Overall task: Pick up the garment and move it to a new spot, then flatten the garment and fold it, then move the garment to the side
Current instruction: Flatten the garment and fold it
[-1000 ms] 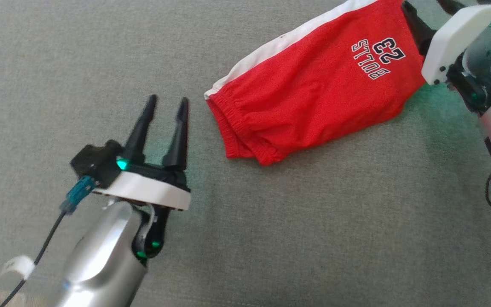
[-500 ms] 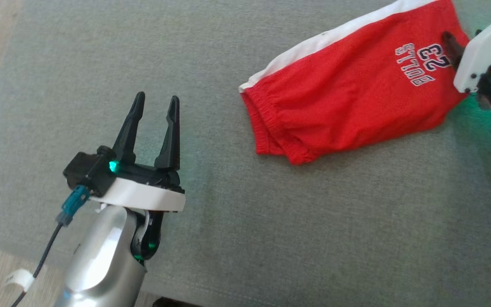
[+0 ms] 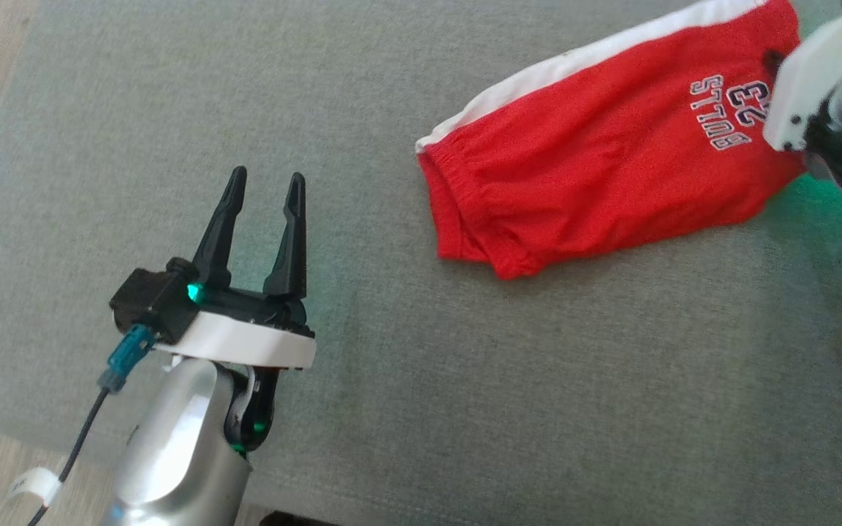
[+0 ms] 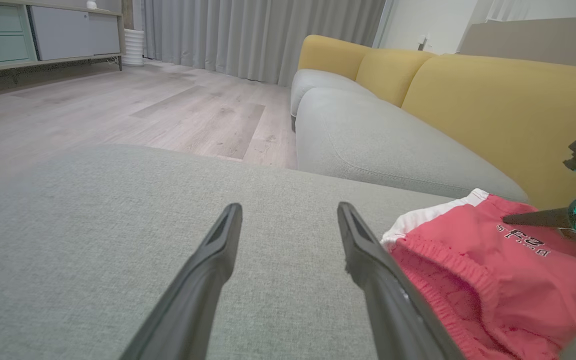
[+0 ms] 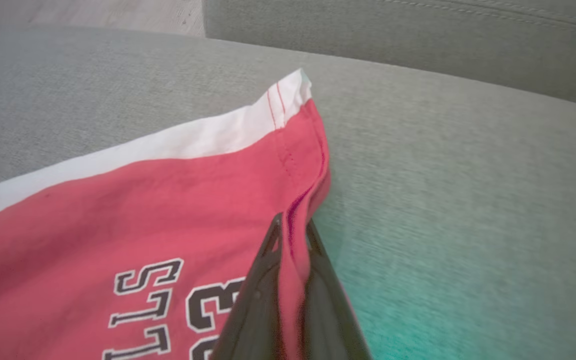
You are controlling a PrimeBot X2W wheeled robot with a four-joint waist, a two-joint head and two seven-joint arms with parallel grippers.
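The red garment has a white stripe and dark-outlined "BULLS 23" lettering, on a grey cushion.

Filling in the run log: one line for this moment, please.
right hand: shut on red-and-white fabric shorts, hem corner | left hand: open, apart from shorts | shorts: on grey fabric cushion

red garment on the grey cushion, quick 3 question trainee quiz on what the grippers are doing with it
1. True or false: the left gripper is shut on the red garment.
2. Where does the right gripper pinch the garment? A) elastic band B) stitched edge beside the print C) middle of the white stripe
3. Fill in: the printed number reads ___.
Key: 1 false, it is open and apart from the garment; 2 B; 3 23.
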